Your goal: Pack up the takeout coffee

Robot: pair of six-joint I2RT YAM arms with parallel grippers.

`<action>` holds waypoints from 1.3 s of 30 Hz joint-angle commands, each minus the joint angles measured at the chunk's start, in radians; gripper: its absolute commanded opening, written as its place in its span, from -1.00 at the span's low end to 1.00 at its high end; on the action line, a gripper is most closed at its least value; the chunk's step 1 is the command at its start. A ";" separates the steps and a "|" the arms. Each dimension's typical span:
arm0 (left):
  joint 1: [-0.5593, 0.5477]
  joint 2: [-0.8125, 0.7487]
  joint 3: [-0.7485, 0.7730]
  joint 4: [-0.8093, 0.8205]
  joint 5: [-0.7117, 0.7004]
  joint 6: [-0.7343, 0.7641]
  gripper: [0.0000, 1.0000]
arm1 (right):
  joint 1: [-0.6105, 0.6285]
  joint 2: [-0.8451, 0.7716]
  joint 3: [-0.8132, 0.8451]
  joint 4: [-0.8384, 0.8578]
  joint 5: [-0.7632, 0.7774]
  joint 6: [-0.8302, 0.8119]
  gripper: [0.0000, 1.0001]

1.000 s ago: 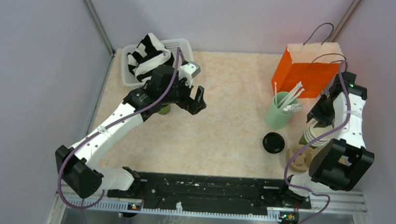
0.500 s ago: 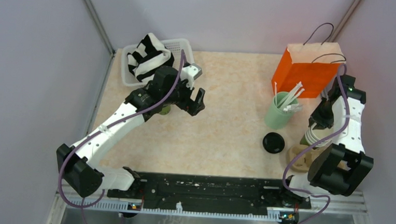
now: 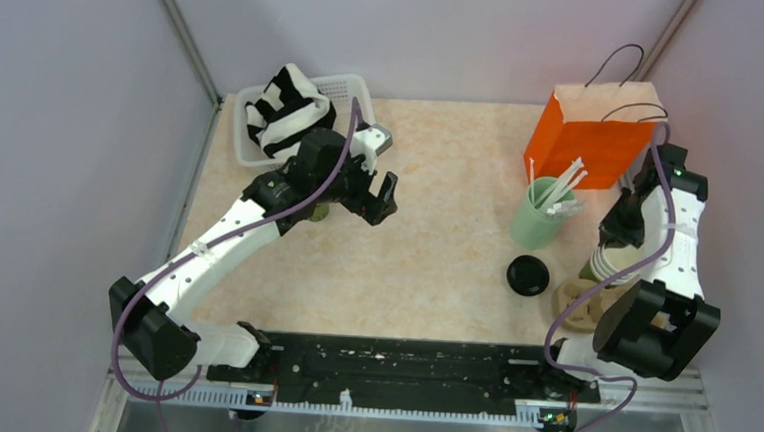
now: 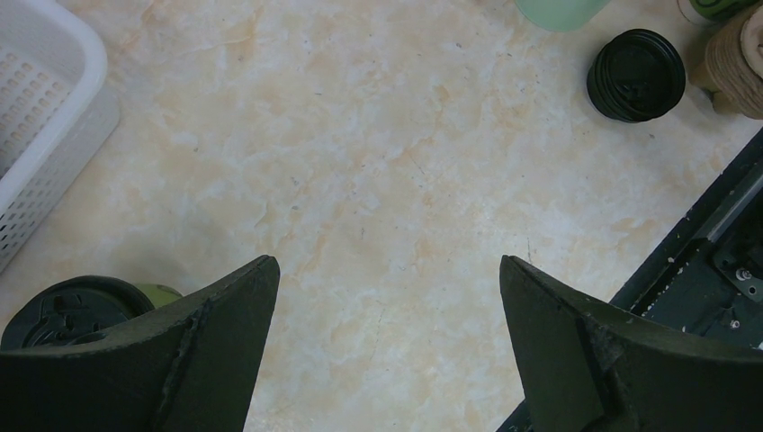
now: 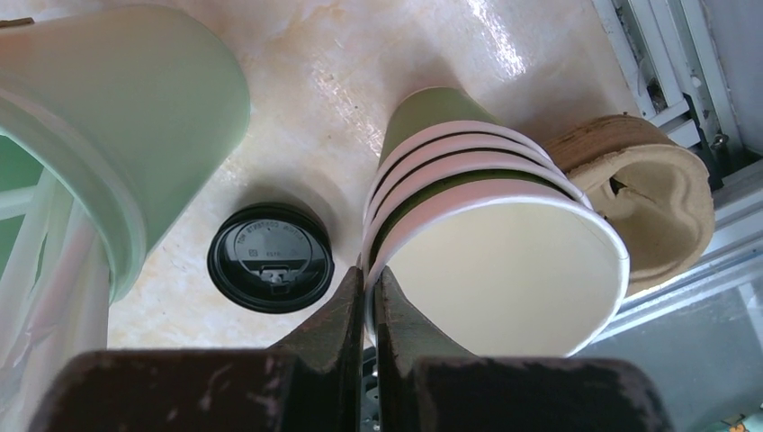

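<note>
We saw the right gripper (image 5: 369, 292) pinched tight on the near rim of the topmost cup (image 5: 504, 270) in a stack of green cups (image 5: 423, 112). The stack stood on the table (image 4: 360, 135) against a cardboard carrier (image 5: 657, 198), with a small stack of black lids (image 5: 270, 256) close beside it. The left gripper (image 4: 385, 270) hung spread wide above the table, a lidded cup (image 4: 72, 310) just outside one of its fingers (image 4: 207, 351).

Beige marble-look tbl (image 3: 435, 259) (lilac walls (image 3: 64, 106))
</note>
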 commanded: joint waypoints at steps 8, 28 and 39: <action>-0.019 -0.001 0.027 0.020 -0.006 0.014 0.96 | 0.094 -0.029 0.163 -0.136 0.178 0.032 -1.00; 0.087 0.011 0.060 0.001 -0.078 -0.175 0.97 | 0.356 -0.083 0.680 -0.091 0.110 -0.070 -1.00; 0.175 -0.235 0.031 -0.085 -0.339 -0.362 0.97 | 1.212 0.105 0.257 0.149 0.213 -0.040 -1.00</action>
